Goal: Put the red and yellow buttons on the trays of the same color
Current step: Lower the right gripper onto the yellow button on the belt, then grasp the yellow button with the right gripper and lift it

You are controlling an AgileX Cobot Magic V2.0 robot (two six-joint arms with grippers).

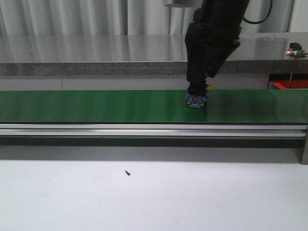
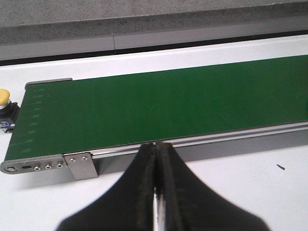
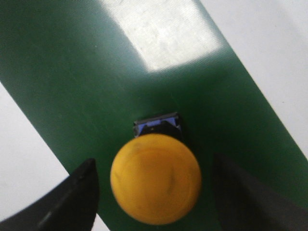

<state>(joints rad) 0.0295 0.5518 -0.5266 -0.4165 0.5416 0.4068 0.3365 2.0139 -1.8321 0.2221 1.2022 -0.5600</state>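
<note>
- My right end effector (image 1: 197,96) hangs low over the long green conveyor belt (image 1: 96,106), right of the belt's middle in the front view.
- Its 2 black fingers (image 3: 62,202) are spread wide, 1 on each side of a round yellow push button with a black and blue base (image 3: 155,179).
- In the right wrist view, a gap of green belt shows between each finger and the yellow cap, so neither finger touches the button.
- The button stands on the belt with its cap up; from the front I see only its blue and black base (image 1: 196,101) and a sliver of yellow under my fingers.
- My left end effector (image 2: 157,192) is pressed together, its 2 black fingers meeting along a thin seam with nothing between them.
- It hovers above the white bench (image 2: 240,192), just on the near side of the belt's silver aluminium rail (image 2: 192,142).
- The left wrist view also shows a 2nd yellow push button on a black base (image 2: 5,103), off the end of the belt and partly cut by the picture's edge.
- A small dark screw (image 1: 128,173) lies alone on the white bench, well apart from the belt.
- Something red (image 1: 288,84) sits at the far right behind the belt; I cannot tell what it is.
</note>
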